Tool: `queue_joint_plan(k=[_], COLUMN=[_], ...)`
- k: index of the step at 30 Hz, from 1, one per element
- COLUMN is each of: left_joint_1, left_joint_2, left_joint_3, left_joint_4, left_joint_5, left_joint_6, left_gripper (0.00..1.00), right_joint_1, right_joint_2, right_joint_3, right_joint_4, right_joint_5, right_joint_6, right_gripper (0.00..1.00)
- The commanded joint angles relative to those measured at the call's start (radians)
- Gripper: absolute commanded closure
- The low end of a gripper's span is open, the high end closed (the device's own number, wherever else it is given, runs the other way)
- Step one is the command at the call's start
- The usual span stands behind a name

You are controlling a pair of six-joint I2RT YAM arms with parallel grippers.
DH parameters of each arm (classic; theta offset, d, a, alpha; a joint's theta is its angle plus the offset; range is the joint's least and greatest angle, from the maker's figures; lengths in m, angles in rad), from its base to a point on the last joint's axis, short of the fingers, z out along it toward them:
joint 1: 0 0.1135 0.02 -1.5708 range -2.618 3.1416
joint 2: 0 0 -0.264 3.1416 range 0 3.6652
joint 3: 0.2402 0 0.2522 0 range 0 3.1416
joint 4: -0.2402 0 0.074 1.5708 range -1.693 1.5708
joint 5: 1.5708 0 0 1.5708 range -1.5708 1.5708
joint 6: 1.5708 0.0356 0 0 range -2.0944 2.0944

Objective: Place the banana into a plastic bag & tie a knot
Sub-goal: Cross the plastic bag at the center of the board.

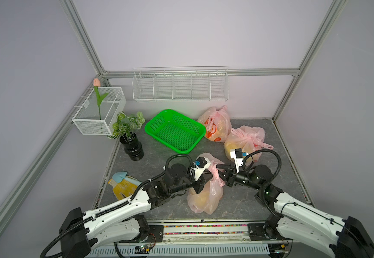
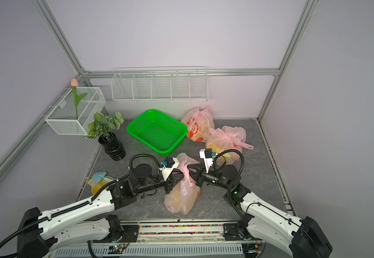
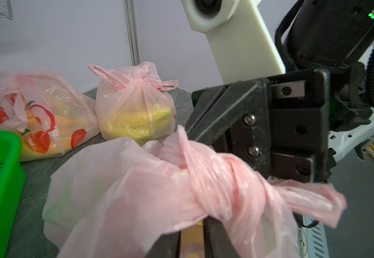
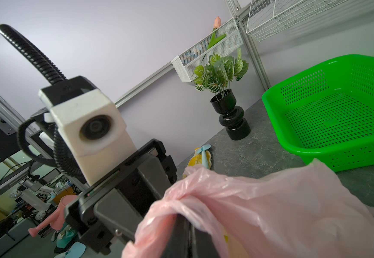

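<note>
Left claw [image 1: 205, 182] is a crack open with the pink plastic bag [image 1: 206, 196] draped over it, banana [image 1: 200, 198] inside on the desk [image 1: 150, 160], knot [image 3: 221, 178] cinched mid-neck, right claw [image 1: 219, 170] clamped shut on the plastic, and one hard tug could tear that film or topple the bag.

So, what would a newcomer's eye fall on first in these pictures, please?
Probably the left gripper and right gripper facing each other at the front middle of the table, either side of a pink bag whose neck shows a knot in the left wrist view. Next, the bright green basket behind it, with two more tied bags on the robot's right.
</note>
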Motion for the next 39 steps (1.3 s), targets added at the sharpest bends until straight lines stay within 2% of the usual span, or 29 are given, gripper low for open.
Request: queue_joint_plan(k=[1, 4, 11, 15, 20, 24, 28, 36, 39], left_joint_1=[-0.002, -0.002, -0.002, -0.002, -0.002, -0.002, -0.002, -0.002, -0.002], left_joint_2=[-0.029, -0.035, -0.048, -0.075, -0.098, -0.081, -0.044, -0.053, -0.084], left_joint_3=[-0.008, -0.005, 0.003, -0.001, -0.019, -0.006, 0.014, 0.02, 0.012], left_joint_4=[0.01, -0.016, -0.042, -0.063, -0.046, -0.051, -0.077, -0.08, -0.103], left_joint_5=[-0.014, 0.02, -0.023, -0.093, -0.123, -0.075, -0.021, -0.096, -0.144], left_joint_6=[0.021, 0.056, 0.106, 0.105, 0.113, 0.133, 0.153, 0.149, 0.156], left_gripper=[0.76, 0.74, 0.7, 0.55, 0.56, 0.64, 0.64, 0.59, 0.58], right_joint_1=[-0.009, -0.011, -0.011, -0.011, -0.012, -0.01, -0.007, 0.011, 0.011], right_joint_2=[-0.022, -0.017, 0.008, 0.003, 0.009, 0.026, 0.04, 0.074, 0.055], right_joint_3=[0.008, 0.011, 0.034, 0.044, 0.051, 0.062, 0.075, 0.099, 0.095], right_joint_4=[-0.043, -0.051, -0.085, -0.124, -0.136, -0.137, -0.125, -0.151, -0.198], right_joint_5=[-0.03, -0.039, -0.063, -0.063, -0.066, -0.083, -0.102, -0.161, -0.141], right_joint_6=[-0.028, -0.028, -0.042, -0.061, -0.068, -0.069, -0.061, -0.097, -0.12], right_gripper=[0.93, 0.93, 0.93, 0.93, 0.93, 0.93, 0.94, 0.93, 0.94])
